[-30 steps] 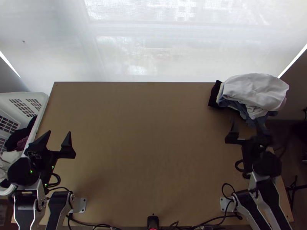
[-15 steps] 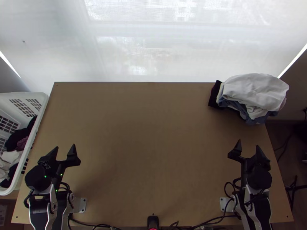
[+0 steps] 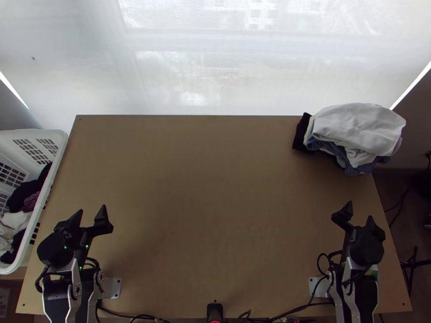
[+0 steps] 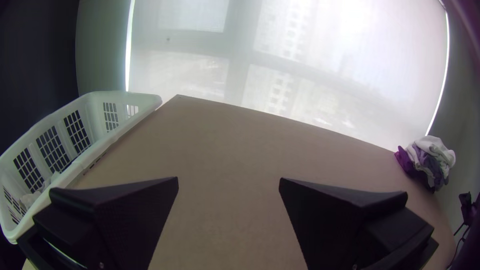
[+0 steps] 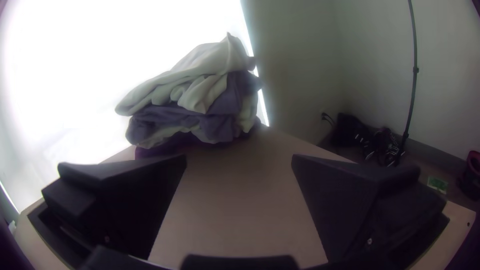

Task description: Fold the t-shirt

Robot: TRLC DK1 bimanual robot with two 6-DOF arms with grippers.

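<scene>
Wooden tabletop (image 3: 215, 204), clothes pile (image 3: 358, 129) beyond the right claw (image 3: 360, 210), well apart.

Lies as a white, soft-cloth garment (image 3: 358, 128) atop a layered pile of mixed clothes (image 3: 301, 135) at the far right corner of the light wooden table (image 3: 215, 199), too bundled to tell whether a t-shirt. Looks loosely folded, creased across a broad, rounded top, and drapes unevenly over blue-grey cloth (image 3: 358, 169) beneath. Rises to a soft peak in the right wrist view, then slopes down to a rounded fold.
</scene>
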